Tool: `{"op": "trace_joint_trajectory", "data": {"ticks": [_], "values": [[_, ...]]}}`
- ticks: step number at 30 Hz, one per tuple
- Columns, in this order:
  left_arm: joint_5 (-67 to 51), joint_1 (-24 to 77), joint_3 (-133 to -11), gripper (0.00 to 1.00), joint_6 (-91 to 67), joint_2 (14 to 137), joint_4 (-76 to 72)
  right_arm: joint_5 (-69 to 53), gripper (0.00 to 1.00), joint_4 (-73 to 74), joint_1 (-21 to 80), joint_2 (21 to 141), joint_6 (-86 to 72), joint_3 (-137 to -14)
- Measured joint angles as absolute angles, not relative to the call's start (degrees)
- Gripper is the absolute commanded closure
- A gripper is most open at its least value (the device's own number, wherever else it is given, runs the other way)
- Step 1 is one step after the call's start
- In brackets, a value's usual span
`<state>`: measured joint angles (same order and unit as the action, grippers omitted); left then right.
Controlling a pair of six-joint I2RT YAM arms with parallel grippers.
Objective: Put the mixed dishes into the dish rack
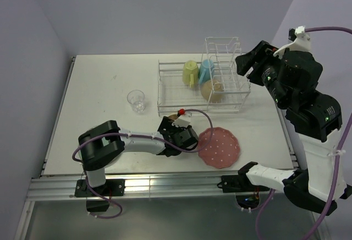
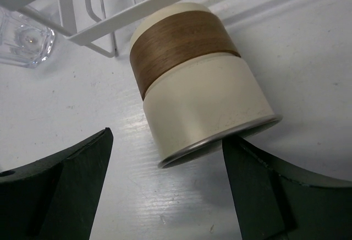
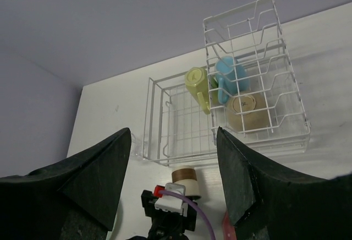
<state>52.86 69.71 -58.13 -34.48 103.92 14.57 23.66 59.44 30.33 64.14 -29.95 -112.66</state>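
The left pincer (image 2: 168, 141) lies low on the bench (image 1: 104, 86) with its fingers (image 2: 60, 196) apart, the small metallic-tan cup (image 2: 198, 86) lying ahead of them. The right-hand finger sits close against the cup's metal rim and the other stands off from it. The cup rests on the bench just in front of the near edge of the dish rack (image 1: 170, 94). Inside the rack are the yellow-green mug (image 1: 190, 73), the light-blue mug (image 1: 207, 69) and the cream bowl (image 1: 212, 90). The clear glass (image 1: 136, 100) stands on the bench left of the rack, and the pink scalloped white-dotted plate (image 1: 219, 147) lies flat just right of the left pincer. The right pincer (image 3: 173, 132) hangs raised beside the rack's right end, spread wide and holding nothing.
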Motion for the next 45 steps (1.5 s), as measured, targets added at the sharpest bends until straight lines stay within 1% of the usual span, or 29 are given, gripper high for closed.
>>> {"op": "trace_joint_trajectory", "data": {"ticks": [4, 7, 8, 9, 10, 13, 15, 19, 21, 22, 24, 25, 26, 30, 34, 39, 42, 45], "values": [[53.1, 69.7, -58.1, 0.21, -33.6, 103.9, 12.8, 23.0, 0.30, 59.6, 30.3, 63.6, -30.0, -111.4], [53.5, 69.7, -57.8, 0.28, -33.4, 103.9, 11.2, 22.8, 0.31, 59.9, 30.2, 63.4, -30.0, -111.0], [53.5, 69.7, -57.6, 0.34, -33.4, 103.9, 10.5, 22.8, 0.31, 60.0, 30.2, 63.4, -30.0, -111.0], [53.5, 69.6, -57.3, 0.37, -33.5, 103.9, 10.2, 22.8, 0.31, 60.1, 30.2, 63.4, -30.0, -111.0], [53.5, 69.5, -56.8, 0.44, -33.5, 103.9, 9.9, 22.8, 0.31, 60.2, 30.2, 63.4, -30.0, -111.0], [53.4, 69.0, -55.4, 0.50, -33.6, 103.9, 9.2, 22.8, 0.32, 60.6, 30.2, 63.1, -30.0, -111.0], [53.4, 68.7, -54.5, 0.57, -33.6, 103.9, 8.7, 22.8, 0.32, 60.9, 30.2, 62.8, -30.0, -111.0], [53.3, 68.3, -53.5, 0.65, -33.6, 103.9, 8.0, 22.8, 0.33, 61.1, 30.2, 62.4, -30.2, -110.9], [53.5, 68.3, -53.2, 0.71, -33.6, 103.8, 7.2, 22.8, 0.33, 61.1, 30.2, 62.2, -30.2, -110.5], [53.6, 68.3, -52.9, 0.78, -33.6, 103.6, 6.6, 22.8, 0.33, 61.1, 30.2, 62.0, -30.2, -110.2], [53.8, 68.3, -52.8, 0.87, -33.6, 103.0, 5.7, 22.7, 0.34, 61.4, 30.2, 62.0, -30.4, -110.1], [53.9, 68.3, -52.8, 0.97, -33.7, 102.6, 5.4, 22.7, 0.34, 61.3, 30.2, 62.0, -30.4, -110.1], [53.9, 68.3, -52.8, 1.00, -33.9, 102.1, 5.3, 22.6, 0.34, 61.3, 30.2, 61.9, -30.4, -109.9], [53.0, 68.6, -52.5, 1.00, -35.2, 99.1, 8.1, 22.3, 0.34, 61.2, 30.2, 61.3, -30.4, -108.0], [49.2, 69.8, -51.1, 1.00, -39.4, 91.5, 14.7, 21.3, 0.32, 61.1, 30.2, 61.3, -30.3, -107.2], [40.7, 72.2, -50.1, 1.00, -45.0, 72.8, 21.5, 16.4, 0.30, 62.3, 30.1, 63.6, -30.2, -108.1], [35.6, 72.8, -50.0, 1.00, -47.0, 59.9, 22.2, 11.4, 0.29, 64.6, 30.1, 66.6, -31.0, -111.3], [32.0, 72.8, -50.2, 1.00, -47.4, 47.6, 21.5, 5.9, 0.25, 65.6, 30.1, 69.4, -33.5, -112.9]]}}
